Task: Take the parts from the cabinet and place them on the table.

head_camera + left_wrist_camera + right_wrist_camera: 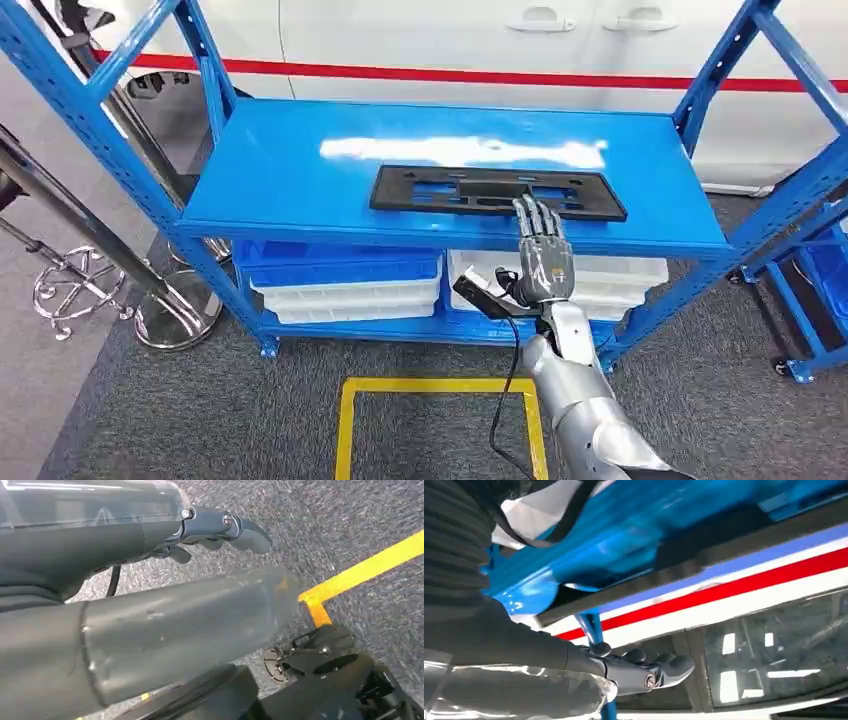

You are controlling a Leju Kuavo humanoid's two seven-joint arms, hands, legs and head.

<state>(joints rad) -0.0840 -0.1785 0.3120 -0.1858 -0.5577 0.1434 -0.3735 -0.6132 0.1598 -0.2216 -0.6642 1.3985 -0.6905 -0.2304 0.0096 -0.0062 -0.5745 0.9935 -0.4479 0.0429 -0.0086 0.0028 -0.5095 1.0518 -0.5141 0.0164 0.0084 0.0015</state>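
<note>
Blue cabinet (300,170) stands before a white vehicle with a red stripe. On its top shelf, near the front edge, lies the black flat part (440,187). Right hand (541,255) holds nothing, fingers straight over the part's front edge; left hand (220,530) hangs loosely curled above grey carpet.

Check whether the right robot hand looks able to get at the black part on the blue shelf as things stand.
Probably yes. The right robot hand is raised at the shelf's front edge, fingers extended over the near edge of the black part, and nothing stands between them on the blue shelf.
</note>
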